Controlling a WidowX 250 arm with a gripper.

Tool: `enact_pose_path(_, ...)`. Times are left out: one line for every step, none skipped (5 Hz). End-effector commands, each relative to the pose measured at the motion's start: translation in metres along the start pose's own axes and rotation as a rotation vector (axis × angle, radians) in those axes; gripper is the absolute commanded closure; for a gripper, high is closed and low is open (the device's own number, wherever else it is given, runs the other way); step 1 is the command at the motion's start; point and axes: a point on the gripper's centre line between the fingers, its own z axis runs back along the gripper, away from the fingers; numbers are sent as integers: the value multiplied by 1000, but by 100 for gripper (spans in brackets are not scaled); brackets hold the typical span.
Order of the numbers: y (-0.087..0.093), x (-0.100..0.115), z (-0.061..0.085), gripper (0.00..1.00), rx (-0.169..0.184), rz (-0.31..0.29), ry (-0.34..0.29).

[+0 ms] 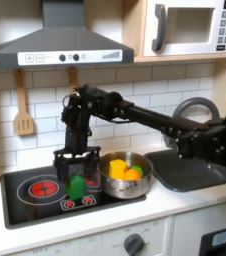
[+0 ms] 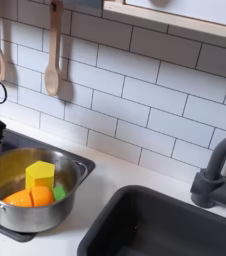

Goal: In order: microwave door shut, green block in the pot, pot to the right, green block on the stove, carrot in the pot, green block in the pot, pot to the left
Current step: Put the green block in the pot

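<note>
In the first exterior view, the gripper (image 1: 76, 172) points straight down over the middle of the stove (image 1: 30, 201), between the red burner near the stove's left edge and the pot (image 1: 126, 175) on its right side. Its jaws are spread, and the green block (image 1: 77, 186) stands on the stove surface just below them; whether the fingertips touch the block I cannot tell. The pot sits at the stove's right edge, beside the sink (image 1: 190, 170), and holds a yellow piece (image 1: 117, 167) and the orange carrot (image 1: 133, 174). The microwave door (image 1: 187, 28) up at the top right is closed, its dark handle upright along its left side. A wooden spatula (image 1: 23, 108) hangs on the tiled wall.

In the second exterior view, the pot (image 2: 5, 172) sits on the stove's corner nearest the sink (image 2: 165, 225). Inside it the yellow piece (image 2: 39, 174) stands above the carrot (image 2: 30, 198), with a bit of green touching them on the right. A wooden spoon (image 2: 52, 55) hangs on the wall.
</note>
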Motion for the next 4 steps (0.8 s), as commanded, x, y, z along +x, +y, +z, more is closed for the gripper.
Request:
enact_pose_path(1,3,-9,0,-3,-2,15)
enact_pose_path(4,5,-11,0,-11,9,13)
enact_pose_path(4,5,-15,0,-12,4,21)
enact_pose_path(2,5,-22,0,-13,-4,35)
